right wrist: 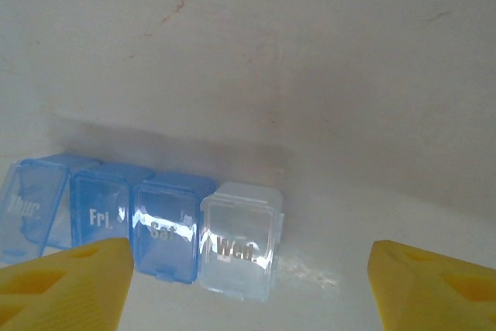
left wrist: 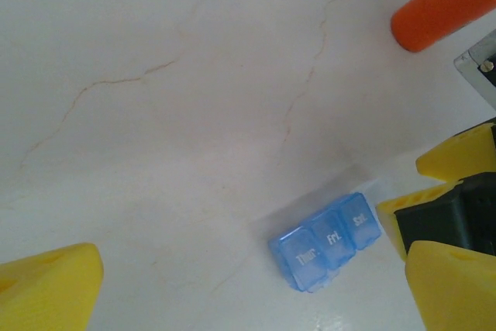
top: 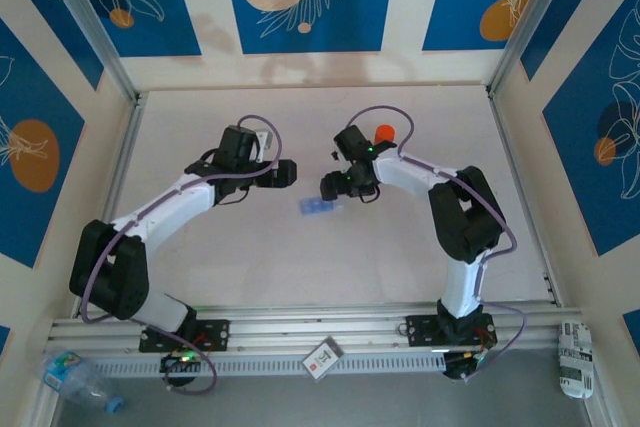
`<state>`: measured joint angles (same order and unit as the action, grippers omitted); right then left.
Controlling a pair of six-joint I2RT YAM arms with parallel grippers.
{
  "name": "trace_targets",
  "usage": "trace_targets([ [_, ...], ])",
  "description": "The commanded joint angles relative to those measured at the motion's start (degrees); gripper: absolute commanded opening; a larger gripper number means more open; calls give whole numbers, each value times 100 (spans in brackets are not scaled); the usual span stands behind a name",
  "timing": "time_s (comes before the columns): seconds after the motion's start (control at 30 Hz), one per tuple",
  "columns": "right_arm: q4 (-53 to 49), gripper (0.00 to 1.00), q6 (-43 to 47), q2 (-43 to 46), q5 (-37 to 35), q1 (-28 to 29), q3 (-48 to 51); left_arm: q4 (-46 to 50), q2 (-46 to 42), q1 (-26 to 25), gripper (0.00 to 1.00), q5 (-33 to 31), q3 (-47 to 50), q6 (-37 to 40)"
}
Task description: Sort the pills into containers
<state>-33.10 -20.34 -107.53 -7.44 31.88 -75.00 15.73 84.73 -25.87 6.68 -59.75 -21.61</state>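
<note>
Blue pill container (right wrist: 147,226) lies on the white table (top: 250,267), lids lettered Thur., Fri., Sat. and a clear one Wed., just ahead of the right gripper (right wrist: 248,284), fingers parted and empty; left gripper (left wrist: 252,292) gapes wide nearby, holding nothing.

White table (top: 300,267); blue leaf-patterned wall panels (top: 340,17); aluminium rails (top: 300,325).

Left arm (top: 165,205) and right arm (top: 412,173): white tubular links, black joint housings, black bases. Thin purple cable (top: 511,237) loops along each. Jaws: yellow plastic wedges, shallow recessed pockets. Small green light (top: 370,150) on right wrist.
</note>
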Motion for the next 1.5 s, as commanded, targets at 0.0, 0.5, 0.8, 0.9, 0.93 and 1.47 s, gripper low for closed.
trace_targets([
  [0.0,-205,80,-79,-157,47,68,-177,159,94,-66,100,-412,-126,280],
  [0.5,-22,78,-118,-539,-22,151,86,558,750,-750,100,-103,-232,1424],
  [0.8,31,78,-151,-575,23,152,153,526,1057,-1131,100,-334,-62,1875],
  [0.9,52,78,-155,-581,32,152,186,497,1176,-1131,100,-381,-41,1914],
  [0.93,54,78,-168,-577,38,156,192,488,1210,-1132,100,-378,-38,1927],
  [1.47,80,78,-199,-643,59,161,242,413,1661,-1013,100,-830,-245,2064],
])
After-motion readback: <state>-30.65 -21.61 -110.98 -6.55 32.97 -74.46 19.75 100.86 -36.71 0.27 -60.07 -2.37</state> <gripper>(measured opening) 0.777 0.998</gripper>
